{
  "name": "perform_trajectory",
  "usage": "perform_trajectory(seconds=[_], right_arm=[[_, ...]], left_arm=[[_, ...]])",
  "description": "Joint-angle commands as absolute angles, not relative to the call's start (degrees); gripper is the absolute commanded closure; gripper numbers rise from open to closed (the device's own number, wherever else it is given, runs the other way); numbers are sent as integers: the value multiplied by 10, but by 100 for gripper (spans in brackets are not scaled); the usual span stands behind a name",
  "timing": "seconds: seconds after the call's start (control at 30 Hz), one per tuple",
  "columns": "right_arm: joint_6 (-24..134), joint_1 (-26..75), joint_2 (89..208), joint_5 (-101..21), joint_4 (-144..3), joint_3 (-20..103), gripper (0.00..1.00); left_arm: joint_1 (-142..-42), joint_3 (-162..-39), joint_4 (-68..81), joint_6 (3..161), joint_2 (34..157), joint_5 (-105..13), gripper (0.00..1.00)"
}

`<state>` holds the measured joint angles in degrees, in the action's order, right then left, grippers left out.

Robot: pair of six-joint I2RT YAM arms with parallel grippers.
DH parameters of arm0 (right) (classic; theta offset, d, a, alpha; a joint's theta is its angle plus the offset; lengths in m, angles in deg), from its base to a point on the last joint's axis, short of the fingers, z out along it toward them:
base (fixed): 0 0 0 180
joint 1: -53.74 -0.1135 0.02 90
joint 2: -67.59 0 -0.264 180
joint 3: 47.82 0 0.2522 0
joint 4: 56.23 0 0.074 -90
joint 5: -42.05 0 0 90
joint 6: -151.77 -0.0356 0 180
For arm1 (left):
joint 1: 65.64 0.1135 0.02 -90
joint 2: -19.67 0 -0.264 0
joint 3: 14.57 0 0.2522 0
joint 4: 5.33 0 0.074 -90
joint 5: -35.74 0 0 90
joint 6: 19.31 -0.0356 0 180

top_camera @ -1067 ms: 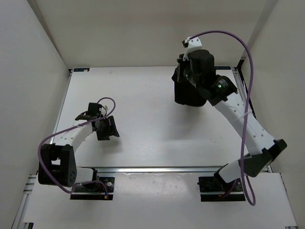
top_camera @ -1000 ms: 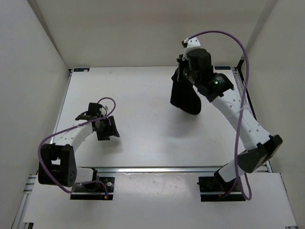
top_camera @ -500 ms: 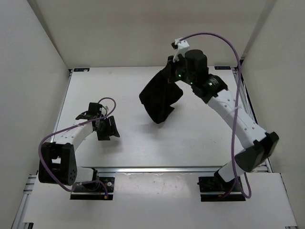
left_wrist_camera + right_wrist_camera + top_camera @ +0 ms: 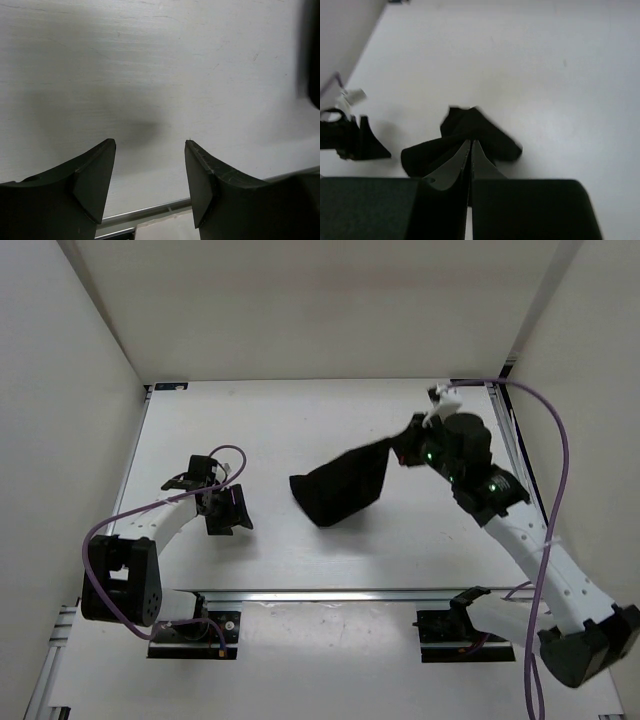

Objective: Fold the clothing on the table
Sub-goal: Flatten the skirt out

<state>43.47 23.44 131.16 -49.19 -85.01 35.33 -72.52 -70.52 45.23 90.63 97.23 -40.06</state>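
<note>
Black clothing (image 4: 340, 490) is pinched between your right fingers (image 4: 454, 172), which are pressed flat together with only a thin seam between them. From that pinch the garment stretches out to the left in a crumpled, tapered bunch over the middle of the table (image 4: 290, 420). In the right wrist view it gathers into folds just past the fingertips. You cannot tell from these views whether its low end touches the table. Your right arm (image 4: 520, 530) reaches in from the near right corner, its wrist above the right half of the table. Your left fingers (image 4: 95, 175) stand wide apart, bare table showing in the gap and a metal rail (image 4: 150, 212) just below them. They hover low over the left side, well apart from the clothing
</note>
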Motion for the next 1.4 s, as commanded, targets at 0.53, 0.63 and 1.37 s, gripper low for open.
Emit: perform_trajectory(seconds=[0.53,0.63,1.37], right_arm=[[444,139,1167,-472,-844,265,100],[499,60,1172,-537,-839,302,100],[485,344,1394,-392,-746,306,100]], left_arm=[[-738,-710,436,914,965,-393,32],[-736,-705,435,914,968,-395,32],[-776,-717,420,937,1017,-403,34]])
